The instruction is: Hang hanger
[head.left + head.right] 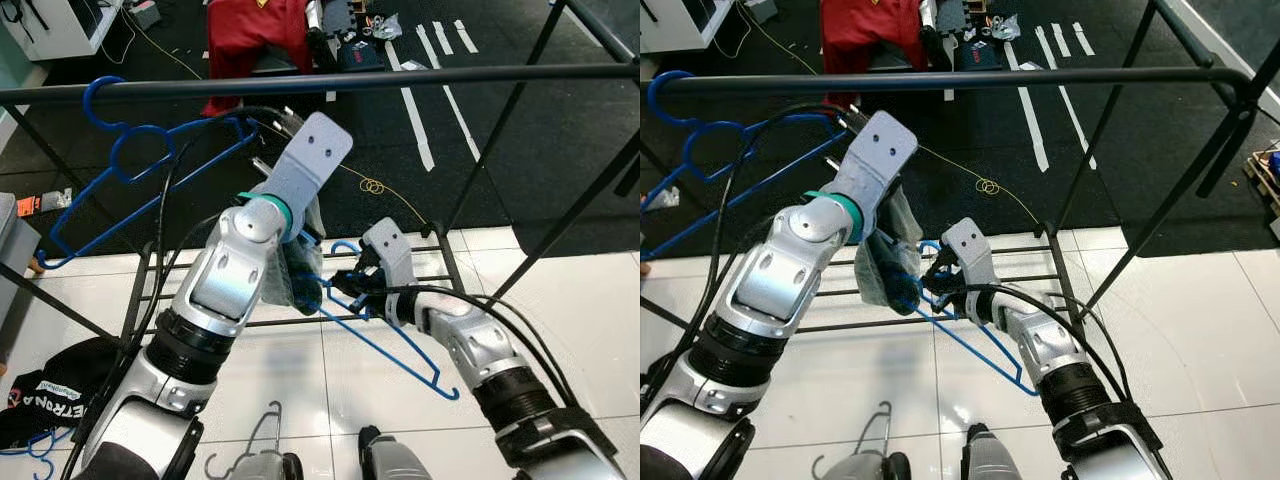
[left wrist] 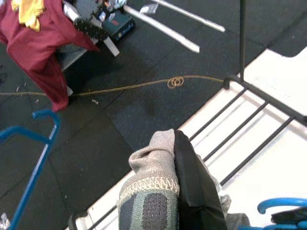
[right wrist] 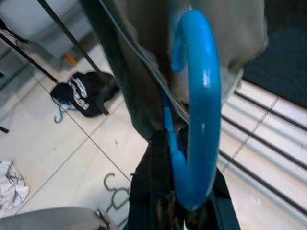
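My right gripper (image 1: 345, 285) clamps the blue hanger (image 1: 385, 340) low by the rack's bottom shelf (image 1: 440, 262), my left gripper (image 1: 300, 290) gripping its grey garment (image 1: 880, 265), the rail (image 1: 400, 78) at twelve o'clock unreached.

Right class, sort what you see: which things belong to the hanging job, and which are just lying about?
Belonging to the job:
- blue hanger held in the right pincer
- grey garment held by the left pincer
- black rail
- second blue hanger already on the rail

Lying about:
- red cloth
- black garment
- grey hanger on the floor
- yellow cord
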Tool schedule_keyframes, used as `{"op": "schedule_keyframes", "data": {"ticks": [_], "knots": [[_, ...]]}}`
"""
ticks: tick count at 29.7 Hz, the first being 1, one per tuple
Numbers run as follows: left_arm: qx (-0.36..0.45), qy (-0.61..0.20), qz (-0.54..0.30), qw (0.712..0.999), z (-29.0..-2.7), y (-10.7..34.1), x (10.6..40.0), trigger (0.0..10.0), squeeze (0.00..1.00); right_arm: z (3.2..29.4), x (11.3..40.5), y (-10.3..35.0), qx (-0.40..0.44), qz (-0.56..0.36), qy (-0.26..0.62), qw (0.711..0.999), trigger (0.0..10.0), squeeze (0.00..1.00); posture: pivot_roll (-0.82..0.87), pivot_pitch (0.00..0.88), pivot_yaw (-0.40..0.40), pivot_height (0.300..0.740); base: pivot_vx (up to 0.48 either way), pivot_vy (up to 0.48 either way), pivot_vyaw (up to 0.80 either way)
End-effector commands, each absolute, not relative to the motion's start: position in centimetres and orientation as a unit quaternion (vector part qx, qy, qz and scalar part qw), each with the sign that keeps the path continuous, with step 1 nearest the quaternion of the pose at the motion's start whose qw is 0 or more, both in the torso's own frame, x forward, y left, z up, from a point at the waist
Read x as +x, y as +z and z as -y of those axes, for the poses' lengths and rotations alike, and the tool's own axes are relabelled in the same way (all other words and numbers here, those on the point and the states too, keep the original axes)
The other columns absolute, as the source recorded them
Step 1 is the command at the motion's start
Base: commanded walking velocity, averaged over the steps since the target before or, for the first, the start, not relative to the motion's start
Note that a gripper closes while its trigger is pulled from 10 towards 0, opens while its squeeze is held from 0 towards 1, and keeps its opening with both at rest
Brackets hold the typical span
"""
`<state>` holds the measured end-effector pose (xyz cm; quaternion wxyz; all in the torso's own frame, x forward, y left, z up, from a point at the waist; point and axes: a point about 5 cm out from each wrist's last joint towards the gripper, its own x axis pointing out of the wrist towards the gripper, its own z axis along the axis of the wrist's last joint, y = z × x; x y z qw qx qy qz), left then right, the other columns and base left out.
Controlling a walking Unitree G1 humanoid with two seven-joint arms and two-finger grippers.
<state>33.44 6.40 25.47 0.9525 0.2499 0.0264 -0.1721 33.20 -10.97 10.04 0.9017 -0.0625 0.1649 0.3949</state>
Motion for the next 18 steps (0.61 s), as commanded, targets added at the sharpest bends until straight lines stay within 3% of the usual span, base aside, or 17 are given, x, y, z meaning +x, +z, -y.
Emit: {"op": "schedule_keyframes", "data": {"ticks": [1, 14, 15, 17, 18], "knots": [[0.249, -0.18, -0.031, 0.951, -6.1, 25.7, 33.0, 10.0, 0.0, 10.9, 33.3, 9.6, -0.07, -0.17, 0.392, 0.901, 10.0, 0.0, -0.03, 0.144, 0.088, 0.74, 0.0, 0.0, 0.0], [0.238, -0.182, -0.043, 0.953, -6.2, 26.3, 32.4, 10.0, 0.0, 11.6, 33.7, 8.9, -0.052, -0.174, 0.343, 0.922, 10.0, 0.0, -0.03, 0.135, 0.084, 0.74, 0.0, 0.0, 0.0], [0.24, -0.19, -0.046, 0.951, -6.2, 26.4, 32.1, 10.0, 0.0, 12.0, 34.1, 9.0, 0.0, -0.165, 0.317, 0.934, 10.0, 0.0, -0.02, 0.13, 0.084, 0.74, 0.0, 0.0, 0.0], [0.24, -0.19, -0.046, 0.951, -6.2, 26.4, 32.1, 10.0, 0.0, 12.0, 34.1, 9.0, 0.0, -0.165, 0.317, 0.934, 10.0, 0.0, -0.02, 0.13, 0.084, 0.74, 0.0, 0.0, 0.0], [0.242, -0.197, -0.049, 0.949, -6.2, 26.4, 31.9, 10.0, 0.0, 12.1, 34.6, 9.5, 0.07, -0.151, 0.298, 0.94, 10.0, 0.0, -0.02, 0.125, 0.083, 0.74, 0.0, 0.0, 0.0]]}}
